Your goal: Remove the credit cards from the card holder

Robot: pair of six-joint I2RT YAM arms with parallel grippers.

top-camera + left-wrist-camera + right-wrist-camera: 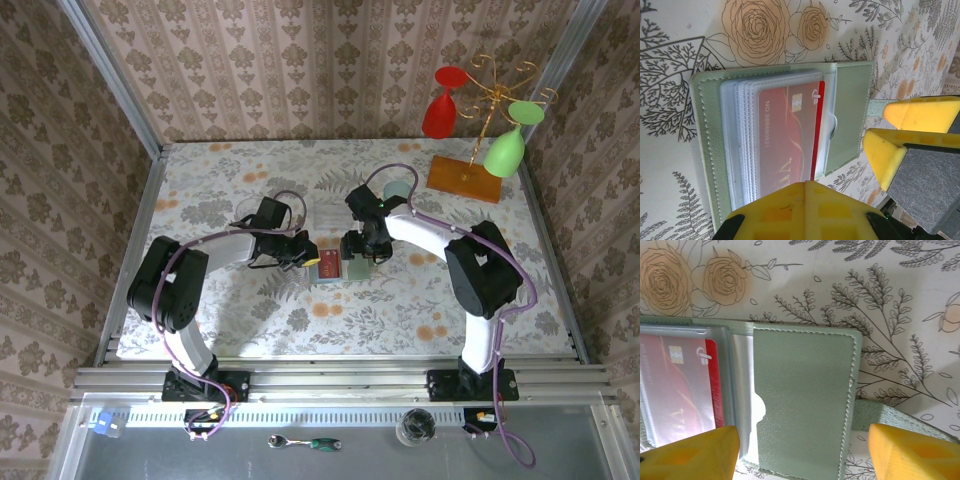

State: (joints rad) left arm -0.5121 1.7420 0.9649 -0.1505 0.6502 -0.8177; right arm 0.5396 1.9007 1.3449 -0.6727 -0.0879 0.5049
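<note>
The pale green card holder (358, 273) lies open on the flowered table between both grippers. Its clear sleeves hold a red credit card (790, 130) with a chip, whose right edge sticks a little way out of the sleeve. My left gripper (815, 200) is shut, its yellow tips together over the near end of the sleeves and the red credit card. My right gripper (802, 460) is open, one fingertip (690, 455) by the card's (675, 390) edge and the other beyond the green pocket flap (805, 390). In the top view the left gripper (308, 256) and right gripper (360, 252) flank the card holder.
A wire rack on a wooden base (463, 178) at the back right carries a red glass (440, 105) and a green glass (505, 150). A pale teal cup (397, 190) stands behind the right arm. Patterned walls close in three sides.
</note>
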